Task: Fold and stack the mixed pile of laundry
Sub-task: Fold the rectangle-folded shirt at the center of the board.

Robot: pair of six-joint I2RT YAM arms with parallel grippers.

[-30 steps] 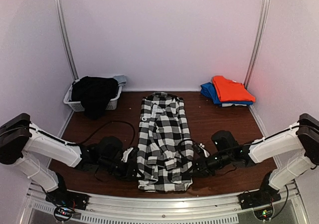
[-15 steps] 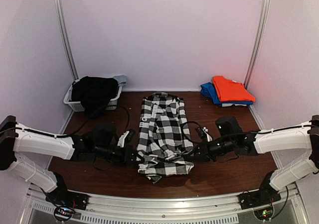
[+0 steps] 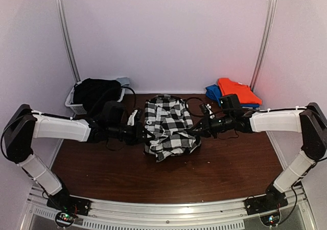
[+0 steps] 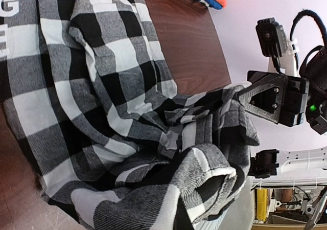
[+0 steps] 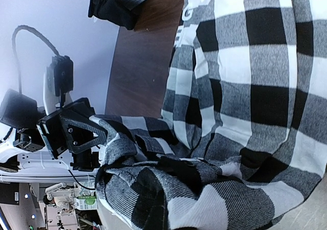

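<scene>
The black-and-white checked shirt (image 3: 166,122) lies mid-table with its near half lifted and doubled back over its far half. My left gripper (image 3: 144,133) is shut on the hem's left corner and my right gripper (image 3: 196,131) is shut on its right corner, both held a little above the table. In each wrist view bunched checked cloth (image 4: 168,179) (image 5: 168,189) hides my own fingers. The other arm's gripper shows across the fold in the left wrist view (image 4: 273,97) and the right wrist view (image 5: 74,133). A folded orange-red garment (image 3: 237,91) lies at the back right. A black garment (image 3: 94,94) hangs out of the basket.
A white slatted basket (image 3: 76,107) stands in the back left corner. The orange-red garment rests on a folded blue one (image 3: 213,93). White walls close in the table on three sides. Bare brown tabletop (image 3: 168,179) lies between the shirt and the arm bases.
Both grippers have carried the shirt's near hem away from the table's front edge towards the back, doubling the shirt over itself. The arms are now stretched further out.
</scene>
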